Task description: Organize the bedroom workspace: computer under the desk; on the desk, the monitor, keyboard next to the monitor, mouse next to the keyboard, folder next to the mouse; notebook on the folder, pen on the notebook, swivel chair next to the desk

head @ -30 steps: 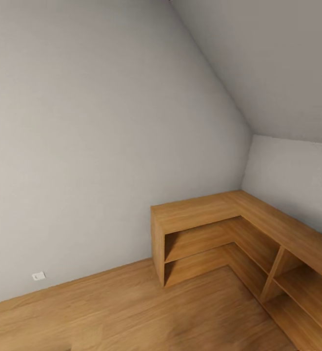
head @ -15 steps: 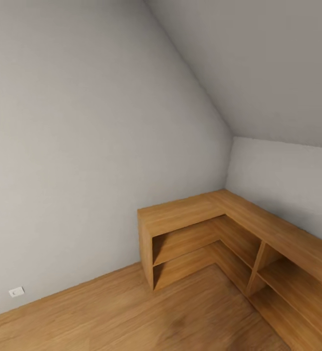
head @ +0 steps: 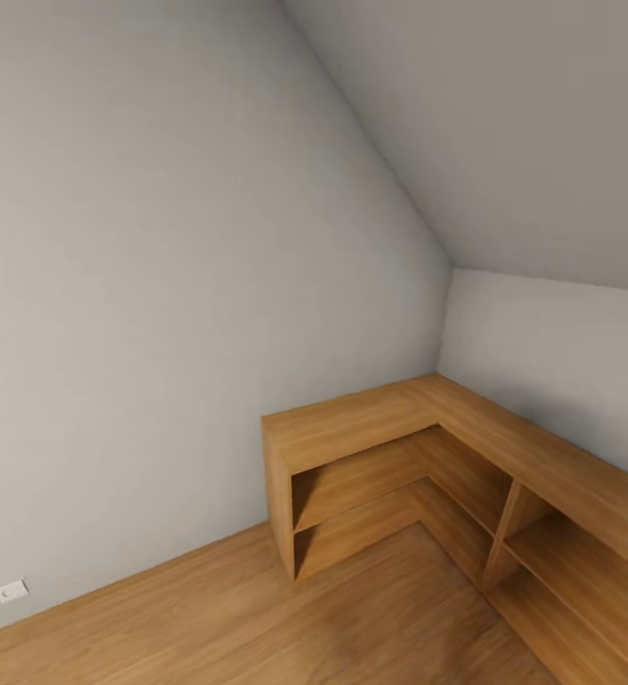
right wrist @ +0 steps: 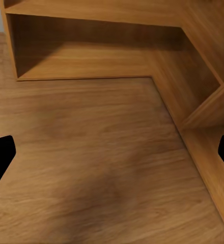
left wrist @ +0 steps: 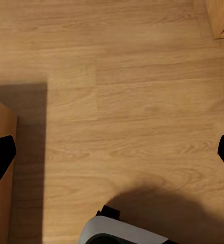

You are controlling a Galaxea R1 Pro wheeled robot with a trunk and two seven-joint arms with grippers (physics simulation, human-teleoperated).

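I am in a corner of the bedroom, facing a grey wall point(head: 162, 285) under a sloped ceiling point(head: 504, 124), with light wood plank floor point(head: 238, 618) below. The desk, swivel chair, computer, monitor, keyboard, mouse, folder, notebook and pen are out of view. My left gripper point(left wrist: 112, 155) hangs open over bare floor, its black fingertips point(left wrist: 0, 157) far apart with nothing between them. My right gripper point(right wrist: 112, 155) is also open and empty above the floor, pointing at the low cabinet's open shelf.
A low L-shaped light-wood cabinet point(head: 352, 423) with open shelves fills the corner and runs along the right wall. A white wall outlet point(head: 10, 590) sits low on the left. In the left wrist view, part of my white base point(left wrist: 122, 231) and a wooden panel point(left wrist: 0, 127) lie close by.
The head view has swung to the right, so the cabinet and outlet have slid left in the picture. Nothing in the room itself has moved.
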